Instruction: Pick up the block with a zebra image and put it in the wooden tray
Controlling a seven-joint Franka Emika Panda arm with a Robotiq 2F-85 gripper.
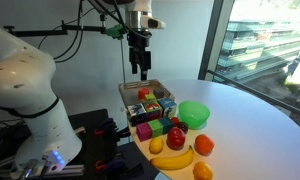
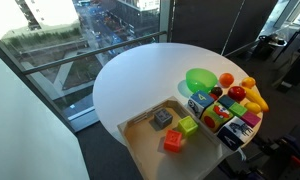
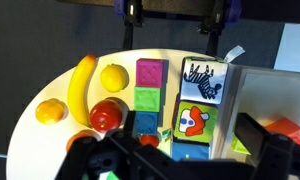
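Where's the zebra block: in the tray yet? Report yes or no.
No, the zebra block sits on the table just outside the tray, in the wrist view.

Tray (image 2: 140, 140) pale matt wood, table (image 2: 140, 75) smooth wht, banana (image 3: 82, 85) glossy plastic.

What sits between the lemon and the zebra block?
In the wrist view, a magenta block sits between the lemon and the zebra block.

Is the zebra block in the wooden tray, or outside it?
Outside. In the wrist view the zebra block sits beside the wooden tray, on the outer side of its wall, not on its grey floor.
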